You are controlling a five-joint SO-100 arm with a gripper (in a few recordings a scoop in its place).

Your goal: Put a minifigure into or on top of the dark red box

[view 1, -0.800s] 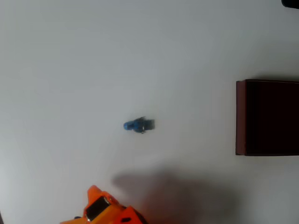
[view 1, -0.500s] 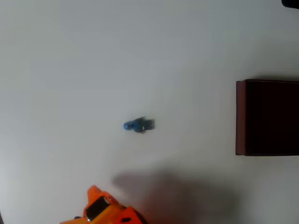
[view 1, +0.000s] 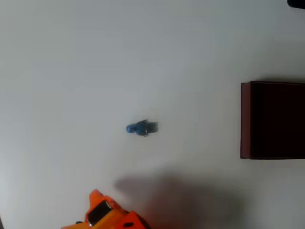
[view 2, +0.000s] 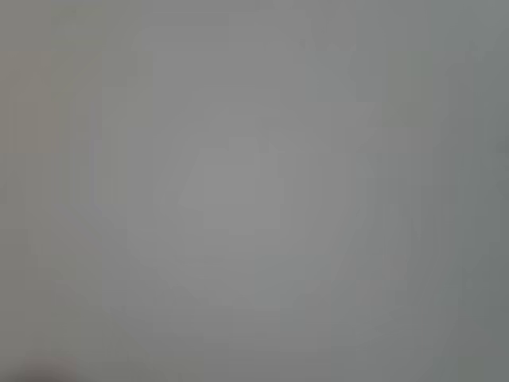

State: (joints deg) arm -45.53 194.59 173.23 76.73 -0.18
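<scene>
The minifigure (view 1: 141, 128), tiny and blue, lies on its side on the white table near the middle of the overhead view, its rounded head end to the left. The dark red box (view 1: 245, 119) stands at the right edge, with maroon walls and an almost black inside, cut off by the frame. An orange part of my arm (view 1: 107, 213) pokes in at the bottom edge, below and left of the minifigure and well apart from it. Its fingers cannot be made out. The wrist view is a blurred grey surface.
The arm casts a broad soft shadow (view 1: 181, 198) on the table to the right of the orange part. A small dark object (view 1: 296, 3) sits in the top right corner.
</scene>
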